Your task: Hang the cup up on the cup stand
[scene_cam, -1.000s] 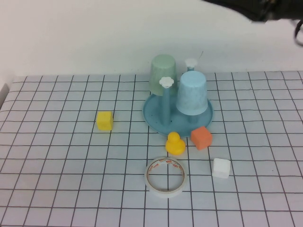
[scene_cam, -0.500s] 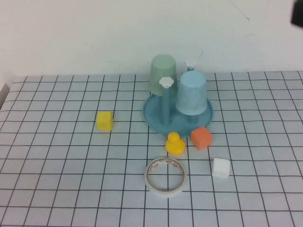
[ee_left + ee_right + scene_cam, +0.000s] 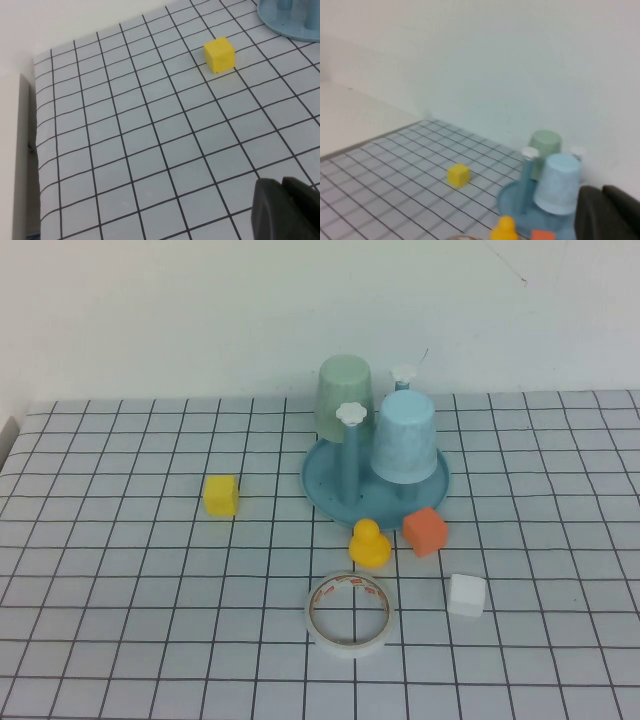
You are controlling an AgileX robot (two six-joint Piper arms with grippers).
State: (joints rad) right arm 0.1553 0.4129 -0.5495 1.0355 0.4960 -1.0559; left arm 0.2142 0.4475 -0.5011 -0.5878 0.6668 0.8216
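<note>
Nearest the robot's edge of the gridded table [image 3: 120,640], a roll of tape [image 3: 349,614] lies flat, with a white cube [image 3: 467,595] beside it on the right. Beyond these sit a yellow duck [image 3: 369,543], an orange cube [image 3: 426,531] and, well to the left, a yellow cube [image 3: 221,494]. Farther back, the cup [image 3: 405,437] hangs inverted on the cup stand [image 3: 330,490], mouth down, long axis upright; the task appears complete. A pale green cup [image 3: 345,395] hangs inverted behind it. Neither arm shows in the high view. The left gripper [image 3: 287,210] is clenched and empty, low over bare table, well short of the yellow cube. The right gripper [image 3: 607,212] is likewise clenched and empty, raised on the right, the stand ahead of it; it judges nearer.
</note>
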